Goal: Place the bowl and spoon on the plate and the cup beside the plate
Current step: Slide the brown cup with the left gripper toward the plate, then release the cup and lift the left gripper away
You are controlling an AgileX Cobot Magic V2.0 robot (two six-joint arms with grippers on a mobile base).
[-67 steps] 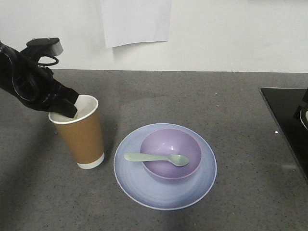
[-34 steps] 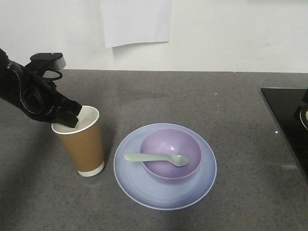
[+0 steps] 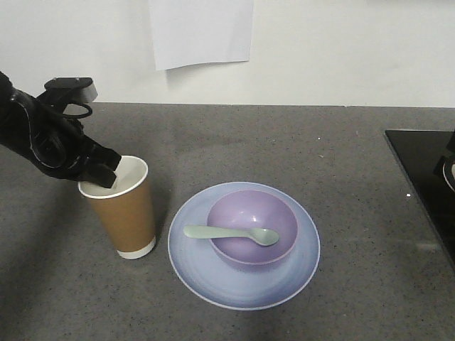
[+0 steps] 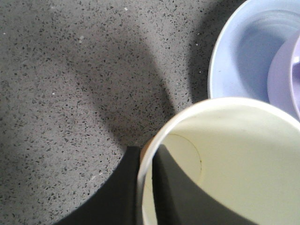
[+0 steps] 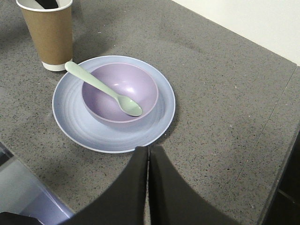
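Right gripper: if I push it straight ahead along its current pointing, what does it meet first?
Probably the plate: the shut right gripper points at its near rim, with only bare countertop between. Depth is unclear.

The left arm (image 3: pixel 39 135) is matte black and bulky, with looped black cables and a small grey-faced box on top. The right gripper (image 5: pixel 148 185) has smooth black fingers.
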